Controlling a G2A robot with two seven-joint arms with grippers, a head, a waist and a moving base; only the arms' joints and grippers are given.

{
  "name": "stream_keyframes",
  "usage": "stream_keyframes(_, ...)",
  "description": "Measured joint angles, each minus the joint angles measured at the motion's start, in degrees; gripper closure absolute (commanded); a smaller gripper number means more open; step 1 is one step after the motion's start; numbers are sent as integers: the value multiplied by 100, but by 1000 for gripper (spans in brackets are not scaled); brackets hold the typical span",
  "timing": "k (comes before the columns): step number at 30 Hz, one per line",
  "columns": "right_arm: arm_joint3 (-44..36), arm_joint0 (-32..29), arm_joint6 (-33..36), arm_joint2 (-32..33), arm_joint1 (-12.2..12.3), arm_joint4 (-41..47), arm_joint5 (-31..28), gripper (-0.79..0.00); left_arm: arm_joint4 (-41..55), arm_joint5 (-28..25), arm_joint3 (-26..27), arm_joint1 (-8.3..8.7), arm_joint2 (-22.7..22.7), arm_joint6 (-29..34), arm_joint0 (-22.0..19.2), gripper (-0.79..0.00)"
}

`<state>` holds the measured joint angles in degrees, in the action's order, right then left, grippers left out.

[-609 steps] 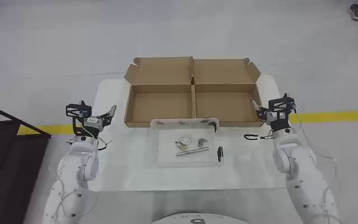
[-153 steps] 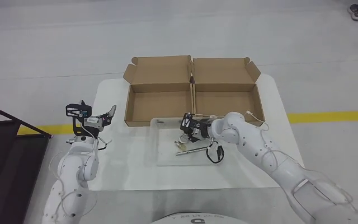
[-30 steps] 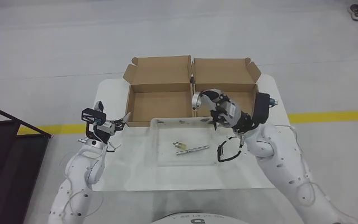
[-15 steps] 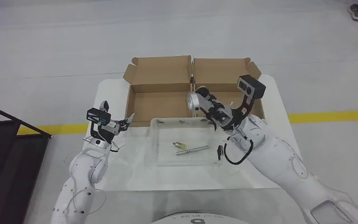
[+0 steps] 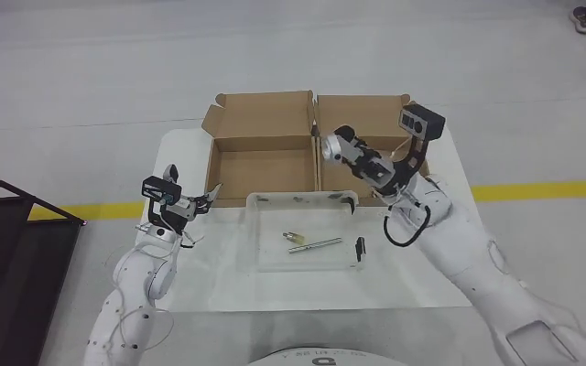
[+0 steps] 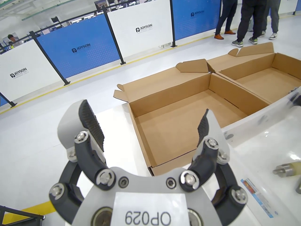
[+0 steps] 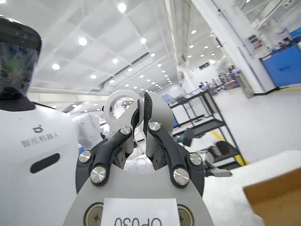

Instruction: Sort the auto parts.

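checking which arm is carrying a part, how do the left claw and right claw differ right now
The left claw is open and empty; the right claw is shut on a silver metal ring. The left claw hangs beside the left brown cardboard box, aimed level across it; the right claw is raised over the right brown cardboard box, aimed up at the ceiling. Both are the same design.

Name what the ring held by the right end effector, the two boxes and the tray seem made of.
The ring looks like metal: pale silvery sheen, smooth edges. The boxes are cardboard: matte brown, folded flaps. The tray is probably clear plastic: glossy, and the table shows through.
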<state>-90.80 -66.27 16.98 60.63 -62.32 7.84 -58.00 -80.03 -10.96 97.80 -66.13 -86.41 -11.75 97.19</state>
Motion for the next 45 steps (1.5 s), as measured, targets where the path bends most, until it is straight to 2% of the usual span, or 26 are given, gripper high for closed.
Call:
stream_keyframes(4,-119,-369,-1196,504,-113,-1916,362,0,0,0,0,0,0,0,0,-785)
stream_keyframes(8,-380,-615,-1972,612,-192,-3230,915,0,91,-164,40,0,35,2,9,-785)
stream_keyframes(12,-505,-726,-2365,563,-250,-4132,1403,0,773,-1231,116,39,-10,360,30,-785)
stream_keyframes(13,-503,-733,-2440,539,-266,-4311,1521,0,1042,-1620,134,62,-83,571,20,-785)
stream_keyframes(16,-484,-729,-2566,504,-298,-4716,1822,0,1591,-2337,203,111,-210,1166,2,-785)
stream_keyframes(22,-540,-726,-2658,437,-344,-5452,2399,0,2871,-3058,258,157,-118,2272,-28,-785)
stream_keyframes(28,-524,-639,-2506,255,-399,-5848,2759,0,4369,-2559,333,172,136,3566,-379,-785)
stream_keyframes(34,-456,-522,-2405,86,-458,-6014,2946,0,5576,-2135,417,196,270,4463,-718,-785)
stream_keyframes(40,-297,-402,-2198,-51,-513,-6184,3202,0,6052,-1865,633,215,321,4729,-840,-785)
stream_keyframes(45,-225,-304,-2037,-223,-564,-6454,3408,0,6134,-1583,741,220,351,4700,-911,-785)
